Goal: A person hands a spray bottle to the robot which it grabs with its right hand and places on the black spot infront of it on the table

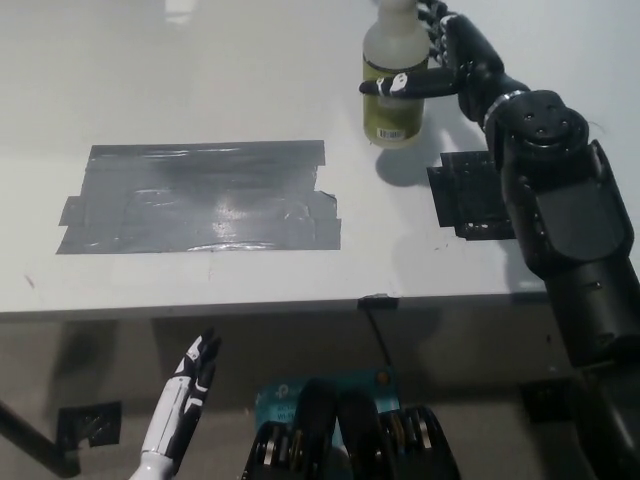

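Observation:
A spray bottle [390,70] with clear-white shoulders and a yellow-green label stands upright at the far side of the white table [200,80]; its top is cut off by the picture's edge. My black right hand [448,62] is still open, reaching around it from the right, with the thumb lying across the label's front and the fingers behind it. The black spot [465,195] lies on the table just in front of the bottle, and my right forearm hides its right part. My white left hand [190,385] rests open at the lower left, below the table's front edge.
A large patch of grey tape [200,195] covers the table's middle left. The table's front edge [300,305] crosses the picture, with floor beneath. A small white reflection shows at the far top edge.

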Robot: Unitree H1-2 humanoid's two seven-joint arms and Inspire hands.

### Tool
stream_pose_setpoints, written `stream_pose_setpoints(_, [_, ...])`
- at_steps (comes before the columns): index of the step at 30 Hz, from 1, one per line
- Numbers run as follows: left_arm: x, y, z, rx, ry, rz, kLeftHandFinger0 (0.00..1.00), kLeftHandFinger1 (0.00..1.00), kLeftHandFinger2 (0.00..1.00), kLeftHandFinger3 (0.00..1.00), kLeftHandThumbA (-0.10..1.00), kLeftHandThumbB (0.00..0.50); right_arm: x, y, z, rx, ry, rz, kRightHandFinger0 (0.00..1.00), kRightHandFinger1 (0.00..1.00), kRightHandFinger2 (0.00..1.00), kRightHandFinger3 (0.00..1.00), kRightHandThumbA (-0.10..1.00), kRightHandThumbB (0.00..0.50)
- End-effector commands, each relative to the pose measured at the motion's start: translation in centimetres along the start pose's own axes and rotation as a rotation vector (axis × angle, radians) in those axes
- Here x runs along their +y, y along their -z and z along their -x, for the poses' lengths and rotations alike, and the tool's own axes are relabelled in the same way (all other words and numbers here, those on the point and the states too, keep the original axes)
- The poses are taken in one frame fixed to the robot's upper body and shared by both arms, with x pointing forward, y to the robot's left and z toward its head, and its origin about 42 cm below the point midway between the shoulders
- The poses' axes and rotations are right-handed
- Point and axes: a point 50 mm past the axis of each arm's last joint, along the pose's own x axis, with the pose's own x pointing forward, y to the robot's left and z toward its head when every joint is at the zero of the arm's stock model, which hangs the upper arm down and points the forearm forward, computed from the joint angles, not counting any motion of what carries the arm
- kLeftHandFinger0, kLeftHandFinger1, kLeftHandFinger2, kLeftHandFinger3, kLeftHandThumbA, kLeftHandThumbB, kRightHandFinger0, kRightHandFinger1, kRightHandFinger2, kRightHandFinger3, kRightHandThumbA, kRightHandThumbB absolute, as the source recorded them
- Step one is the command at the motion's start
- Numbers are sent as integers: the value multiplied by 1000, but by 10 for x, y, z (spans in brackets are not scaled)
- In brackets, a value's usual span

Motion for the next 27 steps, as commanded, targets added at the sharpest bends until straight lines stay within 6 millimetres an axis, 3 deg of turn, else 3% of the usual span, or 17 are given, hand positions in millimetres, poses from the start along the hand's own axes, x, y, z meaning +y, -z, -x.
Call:
stream_pose_setpoints(1, [3,-9,-6,-50,5,-3,1000,1000,1000,1000,1000,500,-1,-41,-9,-91,-14,16,1000,1000,1000,1000,1000,365])
stream_pose_setpoints(11, [4,-9,-6,-47,7,0,1000,1000,1000,1000,1000,500,4,-41,-16,-83,-24,9,1000,1000,1000,1000,1000,332])
stream_pose_setpoints(13, [4,-9,-7,-47,5,-6,1000,1000,1000,1000,1000,500,6,-41,-18,-85,-21,1,1000,1000,1000,1000,1000,346])
stream_pose_setpoints(14, [4,-9,-7,-48,6,-8,1000,1000,1000,1000,1000,500,6,-41,-20,-94,-20,-7,1000,1000,1000,1000,1000,392])
stream_pose_setpoints(17, [5,-9,-6,-42,4,-10,1000,1000,1000,1000,1000,500,9,-42,-21,-102,-26,-18,1000,1000,1000,1000,1000,403])
stream_pose_setpoints(22, [5,-8,-6,-42,2,-16,1000,1000,1000,1000,1000,500,15,-48,-21,-104,-26,-64,1000,1000,1000,1000,1000,363])
stream_pose_setpoints(25, [5,-8,-6,-46,-1,-25,1000,1000,1000,1000,1000,500,20,-50,-21,-154,61,-74,1000,1000,1000,1000,1000,336])
stream_pose_setpoints(26, [5,-9,-7,-44,-1,-26,1000,1000,1000,1000,1000,500,21,-51,-21,-187,151,-110,744,728,851,1000,791,330])
stream_pose_setpoints(27, [6,-9,-8,-44,-2,-26,1000,1000,1000,1000,1000,500,22,-52,-20,-209,202,-107,508,455,513,721,710,293])
